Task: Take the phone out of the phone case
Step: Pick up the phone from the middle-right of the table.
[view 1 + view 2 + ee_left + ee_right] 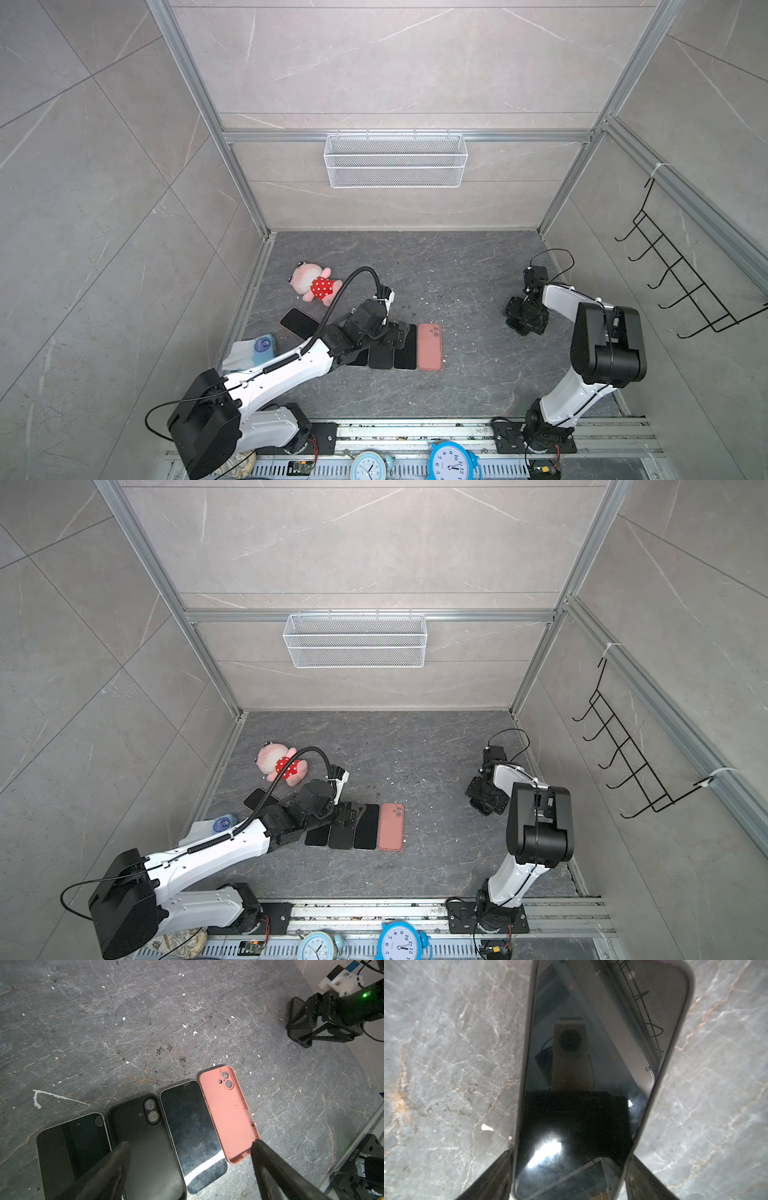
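Right tool astride phone in dark case, screen up

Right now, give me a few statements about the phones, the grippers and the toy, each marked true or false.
1. The pink case lies empty on the tabletop. True.
2. The left gripper is shut on a phone. False: it is open and holds nothing.
3. A dark phone sits between the fingers of the right gripper. True.
4. The plush toy lies in the wire basket. False: it lies on the tabletop, outside the basket.
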You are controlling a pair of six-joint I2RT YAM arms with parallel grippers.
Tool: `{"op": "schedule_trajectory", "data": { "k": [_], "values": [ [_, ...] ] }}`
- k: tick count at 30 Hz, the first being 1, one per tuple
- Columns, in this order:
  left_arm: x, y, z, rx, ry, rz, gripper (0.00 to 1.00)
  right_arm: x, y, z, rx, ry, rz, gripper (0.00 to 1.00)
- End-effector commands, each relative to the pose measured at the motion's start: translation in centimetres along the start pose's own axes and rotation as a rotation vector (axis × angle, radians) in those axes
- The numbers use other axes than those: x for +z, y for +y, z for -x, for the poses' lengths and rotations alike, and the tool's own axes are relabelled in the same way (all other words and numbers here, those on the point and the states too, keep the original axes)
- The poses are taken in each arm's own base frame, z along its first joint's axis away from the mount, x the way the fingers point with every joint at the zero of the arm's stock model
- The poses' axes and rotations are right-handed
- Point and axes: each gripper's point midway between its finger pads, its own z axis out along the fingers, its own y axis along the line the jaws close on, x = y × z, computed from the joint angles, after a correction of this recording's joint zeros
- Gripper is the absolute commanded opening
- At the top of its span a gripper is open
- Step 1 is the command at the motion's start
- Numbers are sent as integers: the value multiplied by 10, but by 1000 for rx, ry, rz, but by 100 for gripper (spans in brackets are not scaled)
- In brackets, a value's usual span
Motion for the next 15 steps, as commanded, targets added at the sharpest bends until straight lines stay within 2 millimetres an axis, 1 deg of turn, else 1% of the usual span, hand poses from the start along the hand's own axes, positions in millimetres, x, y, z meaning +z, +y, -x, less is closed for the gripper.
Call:
{"op": "schedule_trajectory", "data": {
  "k": [1,2,7,12,15],
  "values": [
    [-7,-5,9,-16,-34,-28,92,13,-5,-29,-59,85,-27,65],
    [-7,-5,10,-17,-34,-29,92,13,-3,-30,-61,85,-15,61],
    [-7,-9,12,-33,-31,-44,92,7,6,-31,-82,66,13,50],
    [-5,-18,16,-57,-33,-87,92,-6,20,-34,-140,30,47,45],
    [-2,-22,20,-69,-33,-103,92,-15,32,-38,-191,12,71,39]
  ]
}}
